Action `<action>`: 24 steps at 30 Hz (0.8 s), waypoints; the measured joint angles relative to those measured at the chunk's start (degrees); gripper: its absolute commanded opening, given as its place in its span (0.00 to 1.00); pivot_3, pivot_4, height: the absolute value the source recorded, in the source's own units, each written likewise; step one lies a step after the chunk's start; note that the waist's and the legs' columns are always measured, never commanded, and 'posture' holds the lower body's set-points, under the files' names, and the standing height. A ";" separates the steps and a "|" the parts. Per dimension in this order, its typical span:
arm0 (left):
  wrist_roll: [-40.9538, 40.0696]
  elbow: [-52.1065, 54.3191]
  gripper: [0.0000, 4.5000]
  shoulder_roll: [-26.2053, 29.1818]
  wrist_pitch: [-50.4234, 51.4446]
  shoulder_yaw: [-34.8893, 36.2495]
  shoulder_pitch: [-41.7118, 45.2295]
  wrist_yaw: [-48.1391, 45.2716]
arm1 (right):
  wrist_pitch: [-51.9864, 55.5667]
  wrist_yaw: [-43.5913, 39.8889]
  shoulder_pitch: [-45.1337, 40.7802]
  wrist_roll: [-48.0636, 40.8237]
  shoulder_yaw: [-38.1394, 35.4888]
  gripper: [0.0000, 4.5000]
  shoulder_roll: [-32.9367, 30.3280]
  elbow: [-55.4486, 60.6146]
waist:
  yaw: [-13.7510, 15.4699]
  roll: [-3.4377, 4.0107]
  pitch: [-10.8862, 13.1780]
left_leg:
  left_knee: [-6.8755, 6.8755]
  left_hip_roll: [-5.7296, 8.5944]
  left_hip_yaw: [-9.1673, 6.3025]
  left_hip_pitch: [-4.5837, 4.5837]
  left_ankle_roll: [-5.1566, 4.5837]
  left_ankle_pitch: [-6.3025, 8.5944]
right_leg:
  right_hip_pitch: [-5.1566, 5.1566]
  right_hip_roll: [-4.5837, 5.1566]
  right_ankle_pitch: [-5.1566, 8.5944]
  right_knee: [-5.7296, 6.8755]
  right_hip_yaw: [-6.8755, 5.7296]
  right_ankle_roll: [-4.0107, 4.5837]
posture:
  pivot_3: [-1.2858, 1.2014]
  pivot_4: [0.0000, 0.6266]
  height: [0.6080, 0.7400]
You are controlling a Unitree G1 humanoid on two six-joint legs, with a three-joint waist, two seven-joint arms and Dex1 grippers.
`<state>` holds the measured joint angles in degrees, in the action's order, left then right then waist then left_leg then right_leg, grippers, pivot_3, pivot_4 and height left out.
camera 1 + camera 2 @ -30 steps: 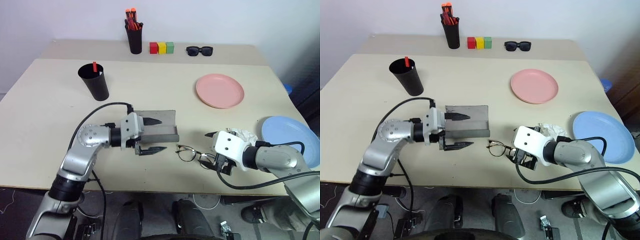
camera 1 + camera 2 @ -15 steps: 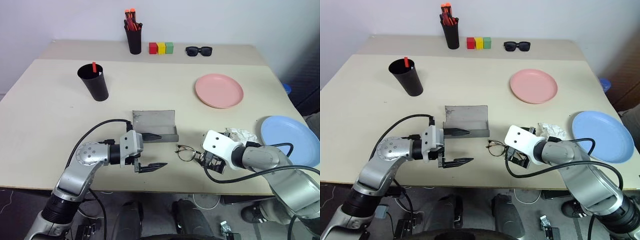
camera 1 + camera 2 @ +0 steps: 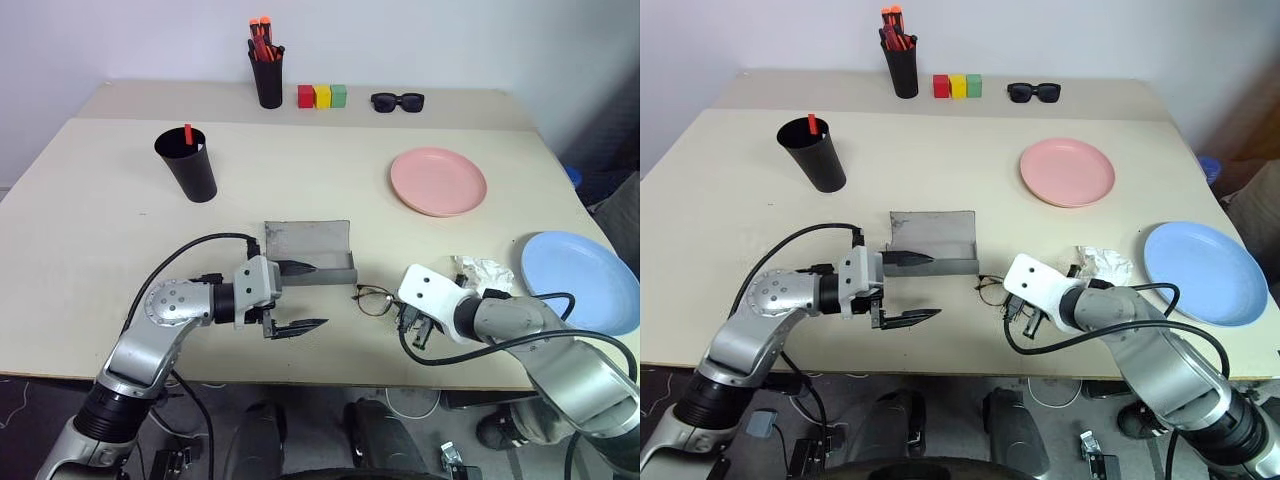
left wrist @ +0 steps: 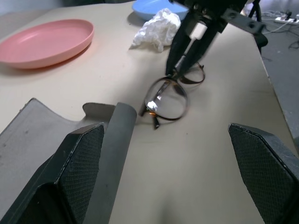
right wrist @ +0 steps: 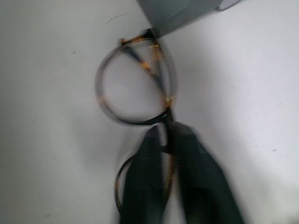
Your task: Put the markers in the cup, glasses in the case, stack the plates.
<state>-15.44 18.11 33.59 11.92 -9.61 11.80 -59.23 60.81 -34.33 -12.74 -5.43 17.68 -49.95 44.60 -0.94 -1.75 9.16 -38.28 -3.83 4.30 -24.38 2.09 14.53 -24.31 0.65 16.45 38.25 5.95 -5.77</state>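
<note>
Right gripper (image 4: 180, 65) pinches the glasses (image 3: 375, 300) at the bridge beside the open case (image 3: 310, 252); left gripper (image 3: 302, 296) gapes wide.

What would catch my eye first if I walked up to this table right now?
Probably the right gripper, shut on the wire-framed glasses at the table's near edge. Just to their left lies the open grey case, with the left gripper spread wide open at its near side. Farther right sit a pink plate and a blue plate, apart.
</note>
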 measured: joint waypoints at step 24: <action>-4.87 -3.90 0.97 5.99 3.17 18.65 -7.89 6.81 | -18.36 -6.14 -31.10 1.27 6.53 0.00 17.89 -22.45 | -1.55 0.00 0.04 | 0.13 -0.06 0.08 -0.03 -0.02 0.01 | -0.14 0.02 -0.08 0.01 -0.03 -0.12 | 0.52 0.24 0.89</action>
<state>-20.31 14.21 39.58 15.09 9.03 3.91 -52.42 42.45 -40.48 -43.84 -4.16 24.21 -32.06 22.15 -2.49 -1.75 9.20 -38.16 -3.89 4.37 -24.41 2.07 14.54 -24.45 0.67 16.37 38.25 5.91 -5.89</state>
